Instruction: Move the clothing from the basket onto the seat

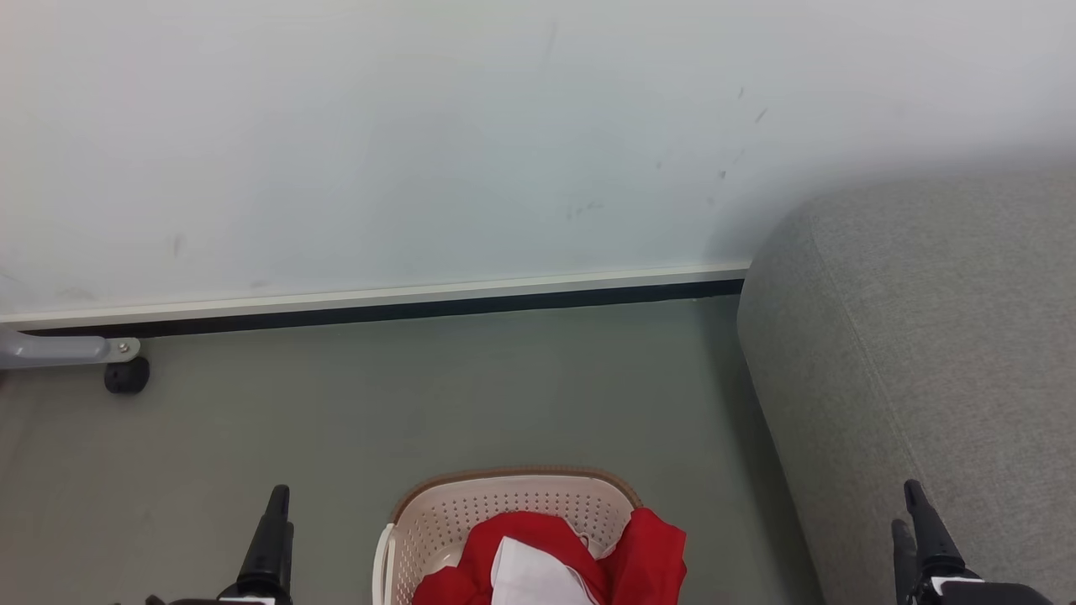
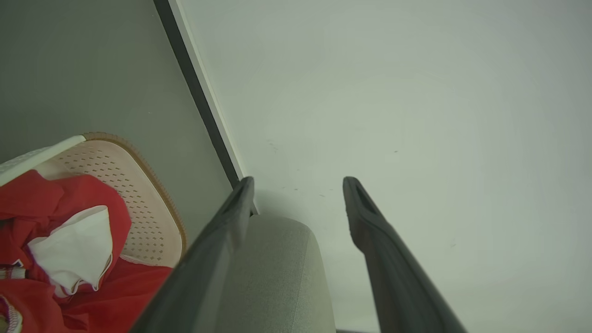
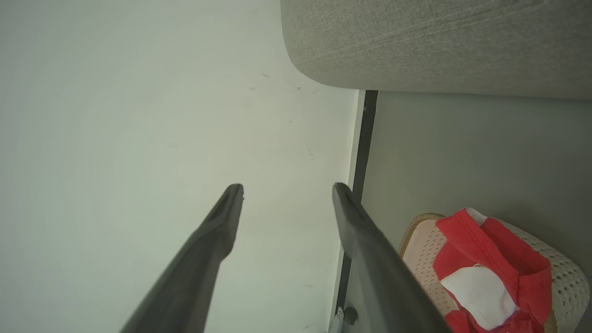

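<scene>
I count one basket (image 1: pixel 437 521) on the floor (image 1: pixel 420 395) between my left gripper (image 2: pixel 298 185) and right gripper (image 3: pixel 286 189), both spread wide and empty. One seat (image 1: pixel 925 336) stands just right of it. The clothing (image 1: pixel 647 546) lies heaped inside, one white panel up; the garment count is unclear. The picture edge cuts off the basket, hiding its long axis. A red fold drapes over its right side, toward the seat

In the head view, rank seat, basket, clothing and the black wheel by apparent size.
1. seat: largest by far.
2. basket and clothing: look alike, both cut by the bottom edge, so unranked.
3. black wheel: smallest.
</scene>
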`<state>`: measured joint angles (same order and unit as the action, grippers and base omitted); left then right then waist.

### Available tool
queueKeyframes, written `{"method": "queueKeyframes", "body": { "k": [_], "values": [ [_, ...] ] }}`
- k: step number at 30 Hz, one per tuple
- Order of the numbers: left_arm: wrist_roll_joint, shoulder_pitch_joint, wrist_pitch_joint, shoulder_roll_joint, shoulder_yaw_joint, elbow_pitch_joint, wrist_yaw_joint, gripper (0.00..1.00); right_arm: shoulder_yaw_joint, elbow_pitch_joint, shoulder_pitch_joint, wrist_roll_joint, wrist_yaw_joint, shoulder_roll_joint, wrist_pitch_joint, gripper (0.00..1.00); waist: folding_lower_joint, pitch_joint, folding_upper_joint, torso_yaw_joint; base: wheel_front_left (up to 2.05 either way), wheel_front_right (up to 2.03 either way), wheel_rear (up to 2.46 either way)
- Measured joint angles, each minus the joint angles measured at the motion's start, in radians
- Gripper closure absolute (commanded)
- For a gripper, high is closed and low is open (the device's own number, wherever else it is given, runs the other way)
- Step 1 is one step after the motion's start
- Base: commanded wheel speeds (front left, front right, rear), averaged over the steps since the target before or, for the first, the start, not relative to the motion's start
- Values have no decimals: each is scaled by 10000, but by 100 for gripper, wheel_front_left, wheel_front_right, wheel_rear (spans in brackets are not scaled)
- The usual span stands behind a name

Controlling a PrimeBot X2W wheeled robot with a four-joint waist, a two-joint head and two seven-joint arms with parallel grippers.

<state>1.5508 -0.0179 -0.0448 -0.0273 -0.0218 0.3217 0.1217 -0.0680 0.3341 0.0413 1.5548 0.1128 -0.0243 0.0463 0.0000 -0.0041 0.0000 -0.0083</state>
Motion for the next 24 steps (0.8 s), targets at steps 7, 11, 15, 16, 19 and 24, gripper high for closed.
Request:
{"method": "queueKeyframes", "body": {
  "k": [7,11,15,16,19,24],
  "values": [
    [-869,0,297,-27,121,-215,-201,0,201,-263,-3,-974,-362,-4,-307,0,0,-34,0,-63,0,0,0],
    [-1501,-1,428,-65,272,-403,-343,0,355,-431,-4,-1618,-612,-12,-426,0,0,-44,0,-103,0,0,0],
    [-2222,-1,571,-140,345,-556,-541,0,543,-631,-6,-2387,-702,-15,-591,0,0,-46,0,-148,0,0,0],
    [-2462,-1,604,-171,374,-606,-612,0,600,-671,-6,-2615,-706,-17,-629,0,0,-46,0,-159,0,0,0],
    [-3074,-2,729,-313,454,-761,-757,0,851,-729,-8,-3315,-790,-71,-748,0,0,-30,0,-200,0,0,0],
    [-4121,-2,915,-462,702,-890,-909,0,1189,-871,-10,-4355,-941,-226,-924,0,-1,-3,0,-262,0,0,0]
  ]
}}
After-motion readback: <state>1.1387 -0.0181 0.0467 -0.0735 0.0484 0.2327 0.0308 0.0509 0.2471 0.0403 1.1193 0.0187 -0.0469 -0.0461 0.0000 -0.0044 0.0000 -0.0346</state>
